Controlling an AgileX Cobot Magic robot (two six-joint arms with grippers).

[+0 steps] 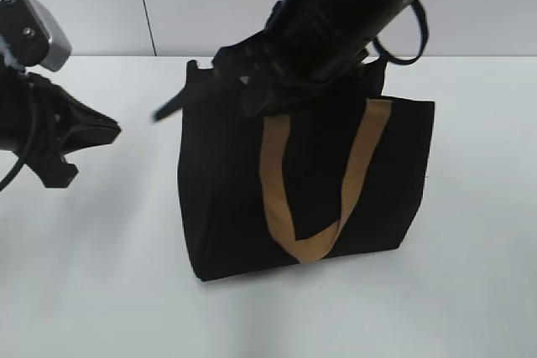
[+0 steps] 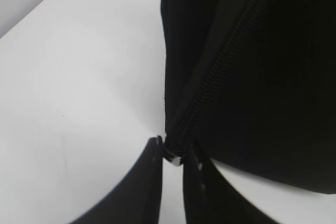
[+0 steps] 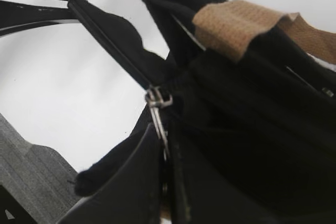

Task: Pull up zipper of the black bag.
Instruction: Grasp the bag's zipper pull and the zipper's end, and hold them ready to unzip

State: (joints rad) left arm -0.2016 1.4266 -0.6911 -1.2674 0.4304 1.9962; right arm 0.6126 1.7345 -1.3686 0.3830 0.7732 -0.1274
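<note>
On the white table [image 1: 101,291], at the centre of the exterior view, stands the black bag [image 1: 226,207], upright, with a tan strap [image 1: 281,199] looping down its front. The right gripper [image 1: 252,94] reaches in from the upper right of that frame and sits at the bag's top left corner. In the right wrist view its two fingers meet near the bottom centre, pinched on the silver pull tab [image 3: 159,121], so this claw is closed on the tab. The zipper [image 3: 110,45] runs from there toward the upper left of that frame as a taut black strip. The left gripper [image 2: 173,156] shows at the lower centre of the left wrist view, fingers nearly together around a small metal piece at the end of the zip line [image 2: 220,72]; it looks closed on the zipper's end. Which arm is which in the exterior view is hard to square, as the left arm [image 1: 59,132] there seems apart from the bag. By my reading, the grasp is done and the pull along the top edge is what is left; how much is already zipped cannot be told.
</note>
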